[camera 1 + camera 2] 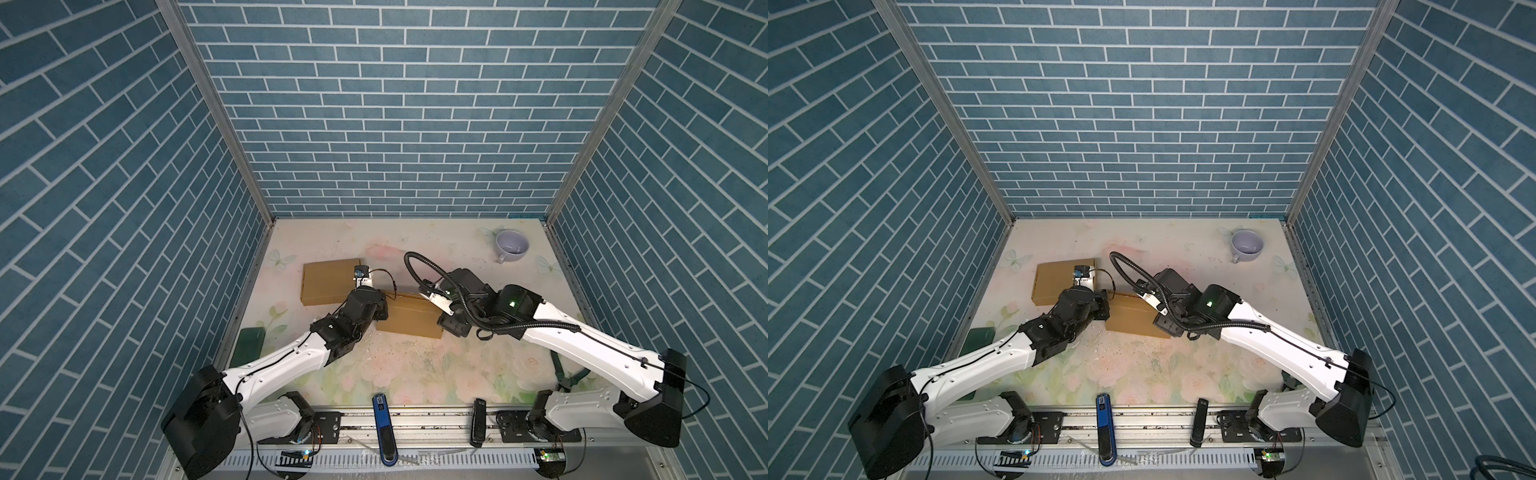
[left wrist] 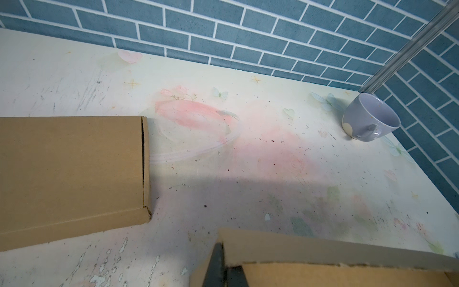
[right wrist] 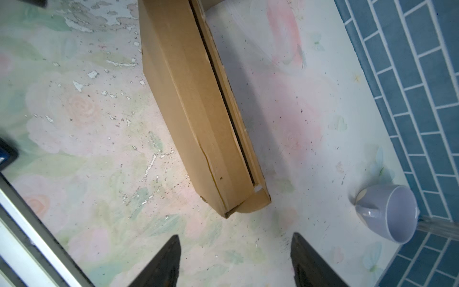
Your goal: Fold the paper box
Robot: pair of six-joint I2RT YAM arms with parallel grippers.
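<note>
Fingers [image 2: 215, 268] of the left gripper [image 2: 223, 267] are pinched shut on one end wall of the brown box [image 1: 409, 320], which lies mid-desk [image 1: 415, 365] between both arms. The right gripper [image 3: 236, 261] stands open just off its other end, touching nothing. A second box [image 1: 328, 282] lies behind-left, and a cup [image 1: 512, 245] sits near the far right corner.

Pale floral tabletop [image 1: 415, 374], print scuffed and flaking toward the middle and front. Bears a closed flat cardboard box [image 1: 328, 282] at the far left, a second box [image 1: 409, 322] close by but apart, nearer the middle, lid seam gaping slightly, a lavender mug [image 1: 512, 245] alone in the far right corner, and a dark green slab [image 1: 249, 347] against the left edge.
</note>
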